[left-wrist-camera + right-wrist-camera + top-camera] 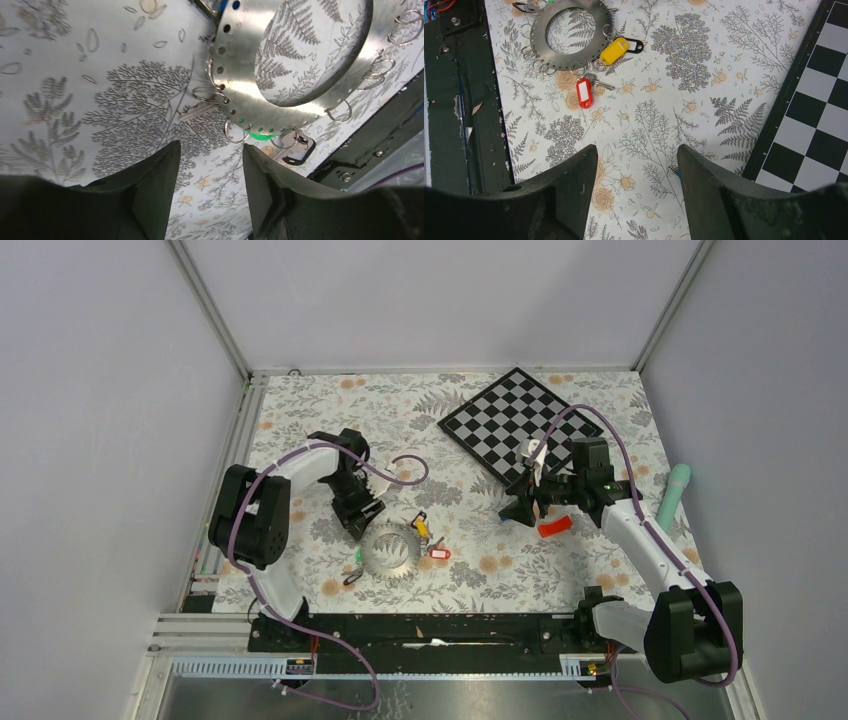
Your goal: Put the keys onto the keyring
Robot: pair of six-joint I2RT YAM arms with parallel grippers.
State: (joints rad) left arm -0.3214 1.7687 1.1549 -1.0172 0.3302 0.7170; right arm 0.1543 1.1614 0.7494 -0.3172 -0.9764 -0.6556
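Working this rig remotely, I take the tabletop [300, 410] as my reference. It is covered in a white cloth printed with grey ferns and small orange flowers. Behind its far edge rises a plain pale-grey back wall [430, 300]. Matching panels, the left wall [90, 440] and the right wall [780, 370], close off its two sides. Slanting aluminium posts [208, 308] stand at the tabletop's two far corners, and an aluminium rail [243, 430] runs along its left edge. Along its near edge I see a black mounting beam [450, 625], with a dull metal sheet [460, 695] just outside it. Light on the tabletop is soft and even, with faint shadows.
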